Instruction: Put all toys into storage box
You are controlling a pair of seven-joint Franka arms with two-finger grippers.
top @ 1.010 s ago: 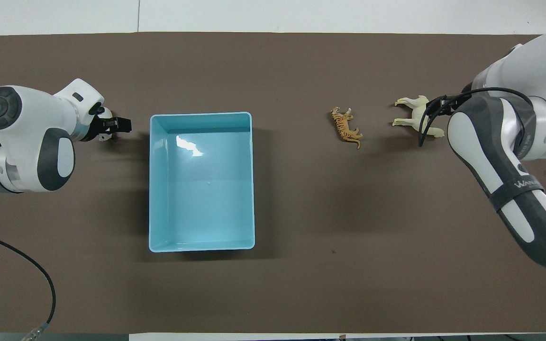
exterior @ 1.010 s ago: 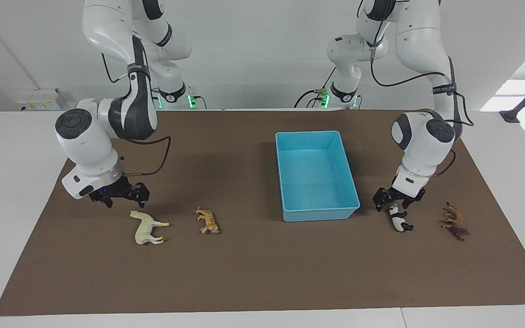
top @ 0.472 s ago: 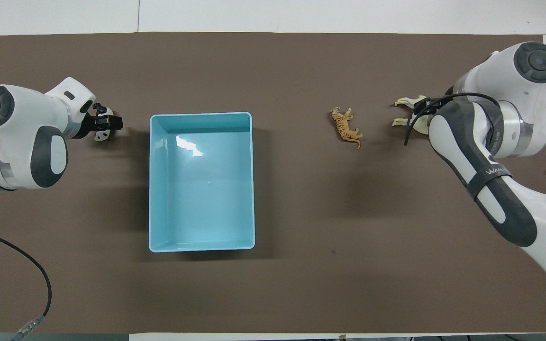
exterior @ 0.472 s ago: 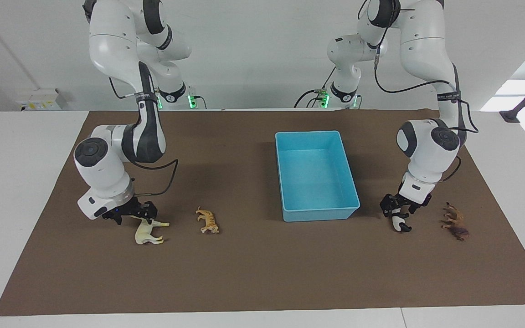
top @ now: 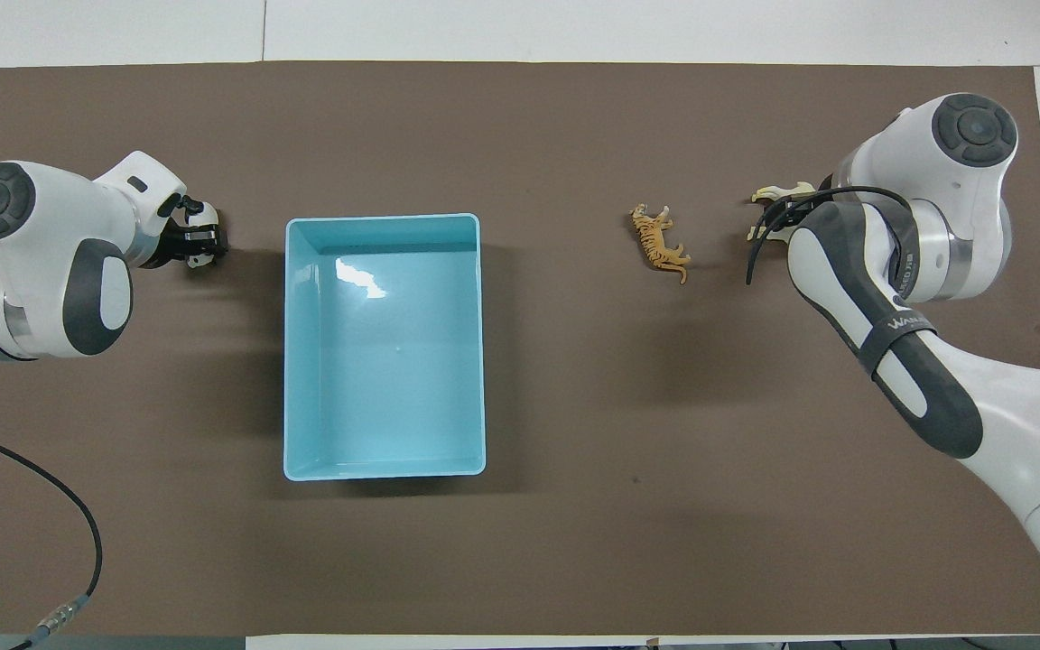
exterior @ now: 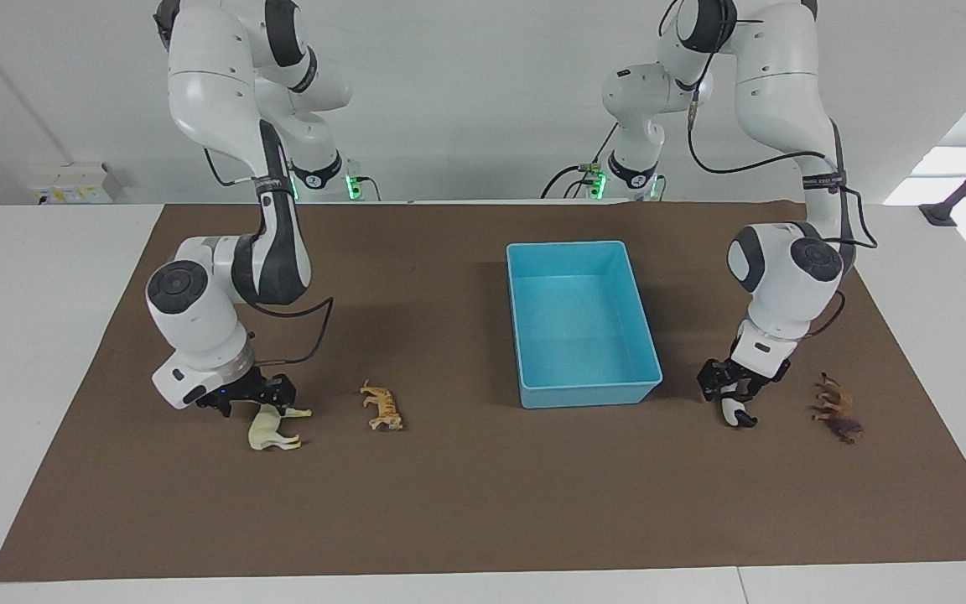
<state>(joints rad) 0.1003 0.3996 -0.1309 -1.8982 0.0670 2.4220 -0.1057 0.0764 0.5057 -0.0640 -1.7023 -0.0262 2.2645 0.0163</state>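
The light blue storage box [exterior: 584, 394] stands empty on the brown mat, also in the overhead view [top: 385, 218]. My left gripper [exterior: 733, 396] is low over the black-and-white panda [exterior: 736, 413], which lies beside the box toward the left arm's end. The brown lion [exterior: 839, 409] lies further toward that end; my left arm hides it in the overhead view. My right gripper [exterior: 255, 401] is open and low over the back of the cream-white horse [exterior: 272, 428], a finger on each side. The orange tiger [exterior: 382, 407] lies between horse and box.
The brown mat [exterior: 483, 503] covers most of the white table. The horse's legs [top: 773, 192] and the tiger [top: 660, 244] show in the overhead view. The panda [top: 198, 263] peeks out under my left gripper [top: 199, 236] there.
Both grippers have come down from above the mat onto their toys: the right onto the horse, the left onto the panda. In the last half second they hardly moved.
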